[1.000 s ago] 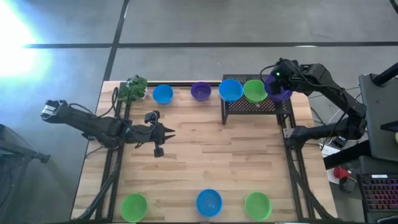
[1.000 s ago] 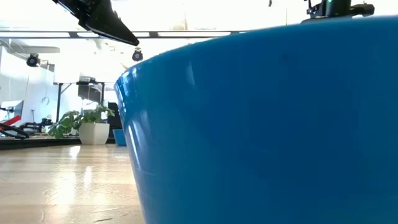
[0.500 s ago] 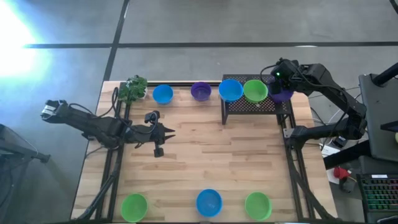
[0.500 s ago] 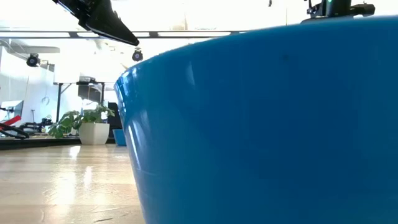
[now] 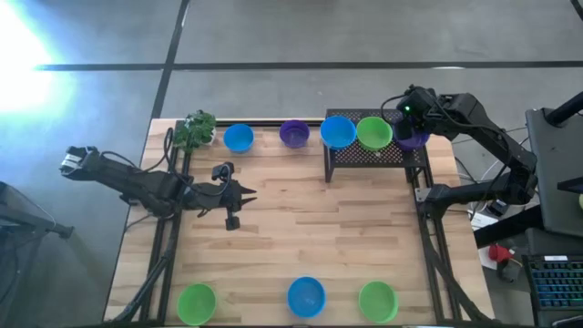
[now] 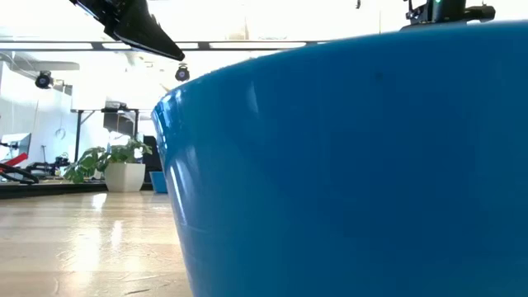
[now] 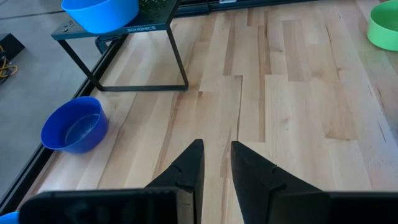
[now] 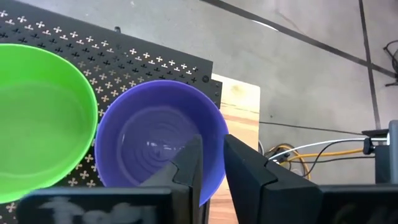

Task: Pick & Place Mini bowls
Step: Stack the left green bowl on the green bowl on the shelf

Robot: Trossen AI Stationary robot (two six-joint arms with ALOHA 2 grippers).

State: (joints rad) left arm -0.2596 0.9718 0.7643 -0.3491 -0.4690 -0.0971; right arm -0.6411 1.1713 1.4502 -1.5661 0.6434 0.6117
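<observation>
On the black perforated rack point(image 5: 375, 157) at the table's far right stand a blue bowl point(image 5: 338, 131), a green bowl point(image 5: 373, 133) and a purple bowl point(image 5: 412, 138). My right gripper point(image 5: 404, 117) is slightly open at the purple bowl point(image 8: 155, 134), next to the green bowl point(image 8: 40, 118). Another blue bowl point(image 5: 238, 138) and a purple one point(image 5: 293, 133) rest along the far edge. Along the near edge rest two green bowls point(image 5: 196, 302) point(image 5: 377, 301) and a blue bowl point(image 5: 306, 297) between them. My left gripper point(image 5: 246, 196) hovers open over the table's left middle point(image 7: 216, 155), holding nothing. My right gripper straddles the purple bowl's wall at the rim point(image 8: 211, 134), on the side away from the green bowl. One finger point(image 8: 191, 163) is inside the bowl and the other point(image 8: 241, 167) outside, coming from above. The bowl stands upright, its underside over the rack top point(image 8: 155, 59).
A small leafy plant point(image 5: 196, 128) stands at the far left corner. The near blue bowl point(image 6: 346, 165) fills most of the low view, with my left arm point(image 6: 132, 23) above it. Bare wood lies across the table's middle point(image 5: 319, 219).
</observation>
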